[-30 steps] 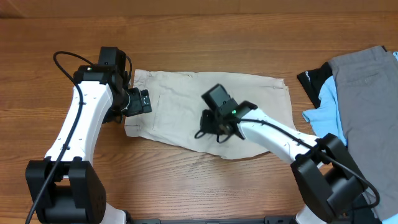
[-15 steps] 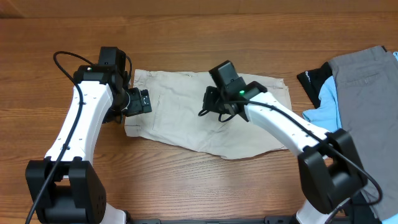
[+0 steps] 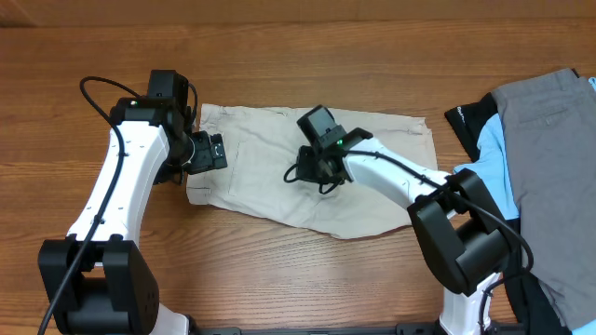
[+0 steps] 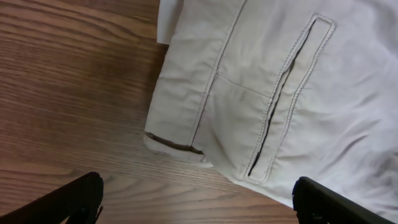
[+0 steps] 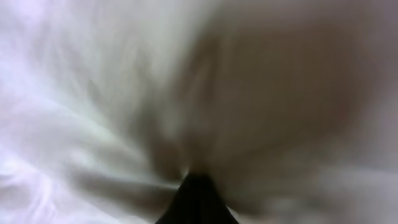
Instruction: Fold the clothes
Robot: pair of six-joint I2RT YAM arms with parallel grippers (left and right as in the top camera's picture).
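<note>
While the beige shorts (image 3: 261,181) lie flat mid-table (image 3: 93,56), already folded in half lengthwise, the left gripper (image 3: 216,152) hovers wide open over their nine o'clock waistband end and the right gripper (image 3: 314,174), closed, seems to smooth cloth mid-garment

Bare table (image 3: 298,56) wood lies along the beige trousers' (image 3: 261,172) far, near and left edges. On the right, grey trousers (image 3: 549,140), a light-blue garment (image 3: 489,149) and a black garment (image 3: 466,116) block passage.
</note>
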